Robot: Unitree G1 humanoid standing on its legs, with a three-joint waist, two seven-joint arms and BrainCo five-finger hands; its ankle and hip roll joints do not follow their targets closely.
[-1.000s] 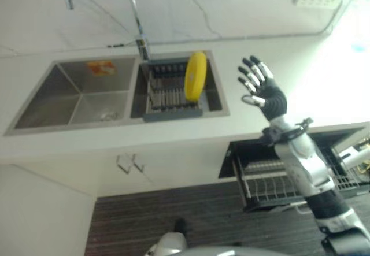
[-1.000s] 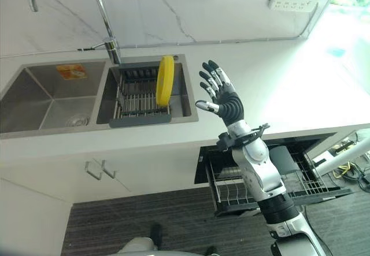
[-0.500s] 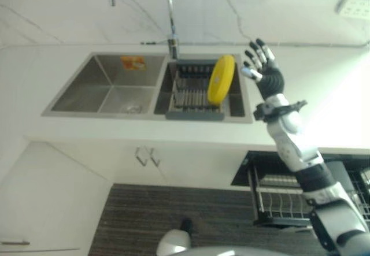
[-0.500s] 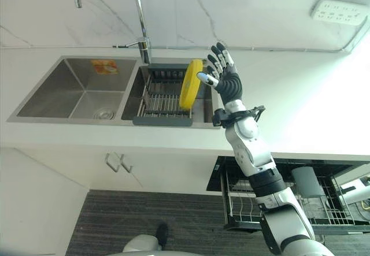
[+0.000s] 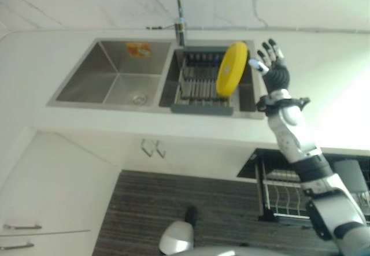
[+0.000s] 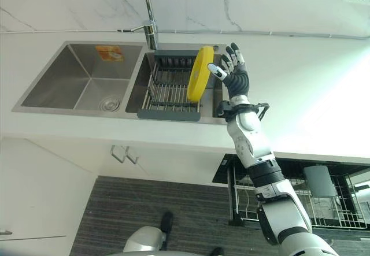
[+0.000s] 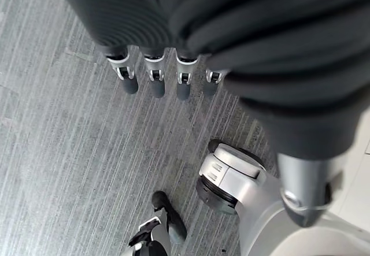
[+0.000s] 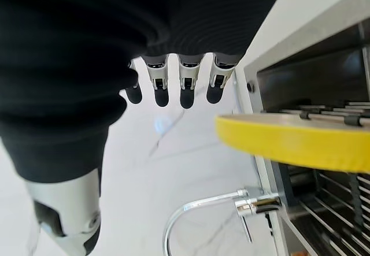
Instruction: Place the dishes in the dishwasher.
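A yellow plate [image 6: 200, 74] stands on edge in the grey dish rack [image 6: 170, 94] inside the sink's right basin. My right hand [image 6: 235, 78] is raised just to the right of the plate with its fingers [image 8: 186, 85] straight and spread, holding nothing; a narrow gap separates it from the plate [image 8: 300, 140]. The dishwasher's lower rack [image 6: 300, 201] is pulled out below the counter at the lower right. My left hand [image 7: 167, 74] hangs over the floor with fingers relaxed and empty.
The left sink basin [image 6: 81, 80] holds only its drain. A tall tap [image 6: 149, 19] rises behind the sink. The white counter [image 6: 312, 94] stretches to the right. Cabinet doors with handles [image 6: 121, 154] sit under the sink.
The camera has tilted, shifting the whole scene. My right hand has closed in on the plate's right side and is now nearly beside its rim.
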